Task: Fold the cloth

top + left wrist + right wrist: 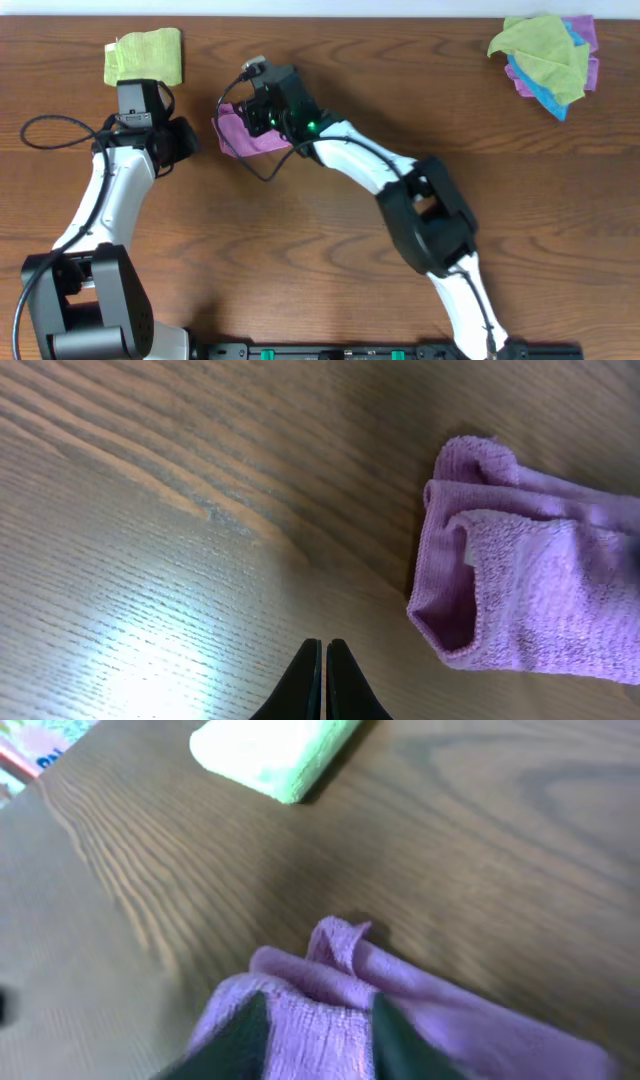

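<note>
The purple cloth (238, 133) lies bunched on the wooden table left of centre. In the right wrist view the purple cloth (335, 975) lies below my parted fingers. My right gripper (252, 115) (315, 1010) sits over its upper edge, partly open. My left gripper (188, 140) (323, 647) is shut and empty, its tips pressed together just left of the cloth. In the left wrist view the purple cloth (530, 595) shows a folded, open-ended corner at the right, a short way from my tips.
A folded green cloth (146, 57) (275, 750) rests at the back left, beside the left arm. A loose pile of green, blue and purple cloths (548, 55) sits at the back right corner. The right arm's cable loops near the cloth.
</note>
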Tool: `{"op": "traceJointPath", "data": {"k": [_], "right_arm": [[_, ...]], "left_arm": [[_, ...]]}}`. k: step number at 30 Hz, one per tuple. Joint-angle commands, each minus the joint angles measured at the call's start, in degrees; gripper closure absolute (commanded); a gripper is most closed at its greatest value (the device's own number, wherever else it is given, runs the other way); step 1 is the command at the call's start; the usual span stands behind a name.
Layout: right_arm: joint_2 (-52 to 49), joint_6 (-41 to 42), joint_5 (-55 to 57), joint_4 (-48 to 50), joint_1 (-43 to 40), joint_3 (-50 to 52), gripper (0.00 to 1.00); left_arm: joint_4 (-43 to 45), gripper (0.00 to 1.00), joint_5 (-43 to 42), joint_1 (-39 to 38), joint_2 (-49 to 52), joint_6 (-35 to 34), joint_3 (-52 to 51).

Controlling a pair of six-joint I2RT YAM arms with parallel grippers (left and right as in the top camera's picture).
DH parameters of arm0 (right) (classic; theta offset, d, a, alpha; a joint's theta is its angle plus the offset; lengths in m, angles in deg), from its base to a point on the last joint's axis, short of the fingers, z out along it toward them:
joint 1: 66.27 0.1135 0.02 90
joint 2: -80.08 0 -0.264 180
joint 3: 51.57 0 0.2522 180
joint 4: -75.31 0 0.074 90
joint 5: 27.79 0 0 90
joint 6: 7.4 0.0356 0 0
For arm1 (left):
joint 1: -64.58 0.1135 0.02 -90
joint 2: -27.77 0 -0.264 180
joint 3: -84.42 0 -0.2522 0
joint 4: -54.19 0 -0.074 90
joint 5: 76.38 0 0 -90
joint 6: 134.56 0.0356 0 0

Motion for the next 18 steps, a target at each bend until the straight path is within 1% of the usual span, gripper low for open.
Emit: {"op": "traceJointPath", "data": {"k": [1,4,10,12,17,18], "right_arm": [[9.4,-7.8,2.1,-4.5,-2.9,-1.1,0.34],[14.9,-11.0,3.2,-12.0,-5.4,-1.1,0.01],[25.9,-15.5,3.7,-27.8,-10.9,-1.1,0.01],[29.2,-15.7,6.6,-33.2,-12.1,-1.1,0.01],[36.3,-22.4,17.8,-45.4,-12.6,-1.1,0.01],[37.3,-23.0,19.9,-47.4,-12.6,-1.1,0.01]], "left_arm": [[0.8,0.94,-0.2,0.0,0.7,1.2,-0.9],[1.9,0.94,-0.4,0.0,0.7,1.0,-0.9],[3.5,0.94,-3.1,-0.1,0.7,0.5,-0.9],[3.7,0.94,-4.5,-0.1,0.7,0.5,-0.9],[5.3,0.94,-8.9,-0.2,1.7,0.5,-0.9],[5.9,0.89,-9.5,-0.2,2.4,0.5,-0.9]]}}
